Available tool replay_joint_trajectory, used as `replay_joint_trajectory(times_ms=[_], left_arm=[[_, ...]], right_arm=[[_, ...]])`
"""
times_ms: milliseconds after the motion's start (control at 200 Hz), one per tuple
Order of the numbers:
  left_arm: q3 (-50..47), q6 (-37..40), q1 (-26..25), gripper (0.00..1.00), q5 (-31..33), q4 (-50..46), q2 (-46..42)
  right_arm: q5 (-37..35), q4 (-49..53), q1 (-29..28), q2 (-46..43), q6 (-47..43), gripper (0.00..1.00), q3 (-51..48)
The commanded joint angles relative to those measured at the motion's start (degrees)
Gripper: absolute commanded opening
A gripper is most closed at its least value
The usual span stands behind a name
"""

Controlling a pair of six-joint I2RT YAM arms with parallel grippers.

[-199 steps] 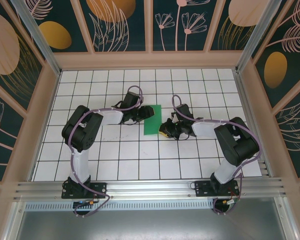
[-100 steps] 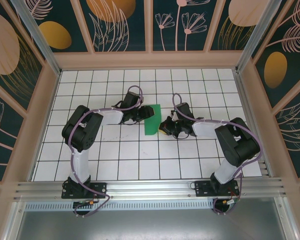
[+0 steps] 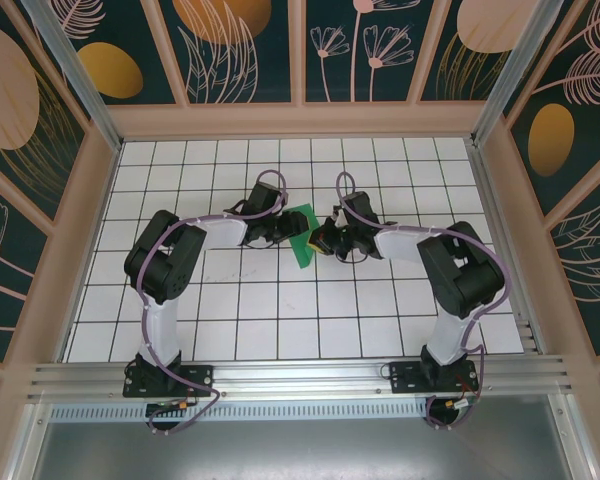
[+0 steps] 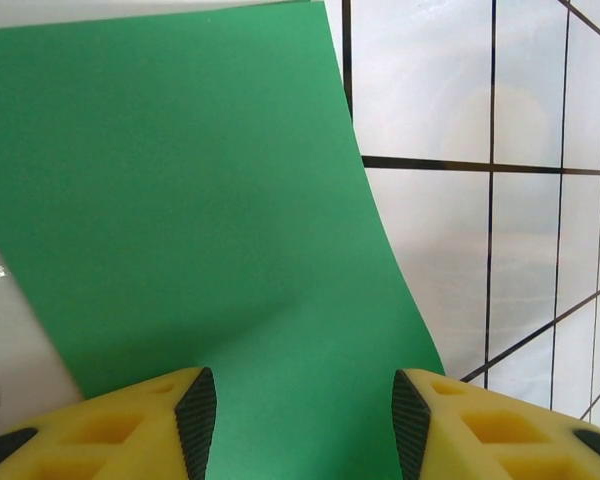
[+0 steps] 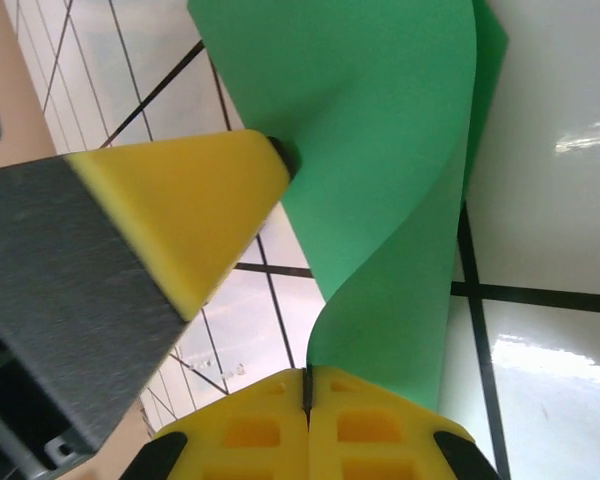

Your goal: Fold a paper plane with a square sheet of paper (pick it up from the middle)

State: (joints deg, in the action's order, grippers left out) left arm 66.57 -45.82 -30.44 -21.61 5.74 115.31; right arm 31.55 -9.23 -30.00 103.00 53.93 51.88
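At centre frame, our right gripper (image 3: pixel 321 243) pinches the square sheet of paper (image 3: pixel 302 246); our left gripper (image 3: pixel 284 233) straddles it, half-open.

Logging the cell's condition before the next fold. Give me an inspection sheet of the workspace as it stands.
Surface: white gridded table, glossy.
Job's things: green square sheet of paper, one side curled up off the table.
Clutter: nothing seen.
Hands: left hand open, astride the sheet; right hand shut on its curled edge.
Cables: purple cables along both arms, off the sheet.
Surroundings: floral wall panels; metal rail at the near edge.
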Motion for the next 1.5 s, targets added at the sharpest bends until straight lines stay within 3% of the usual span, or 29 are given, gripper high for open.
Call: replay_joint_trajectory(times_ms=[0,210,485,961,1496], left_arm=[[1.8,1.4,0.3,0.51,3.2,-0.8,-3.6],[3.2,1.5,1.5,0.39,8.5,-2.1,-1.5],[6.2,2.5,1.5,0.20,9.5,-6.1,4.2],[7.3,4.4,1.5,0.16,7.8,-7.9,6.2],[7.4,4.7,1.5,0.15,6.2,-7.9,6.6]], right_arm=[[-0.3,-0.9,0.3,1.4,-1.1,0.05,1.9],[-0.4,-1.6,0.4,2.2,-1.3,0.04,2.3],[0.6,-5.7,0.4,2.7,-0.3,0.05,1.7],[1.4,-11.9,0.3,6.6,2.4,0.05,2.8],[0.2,-10.7,0.0,10.1,0.7,0.05,5.8]])
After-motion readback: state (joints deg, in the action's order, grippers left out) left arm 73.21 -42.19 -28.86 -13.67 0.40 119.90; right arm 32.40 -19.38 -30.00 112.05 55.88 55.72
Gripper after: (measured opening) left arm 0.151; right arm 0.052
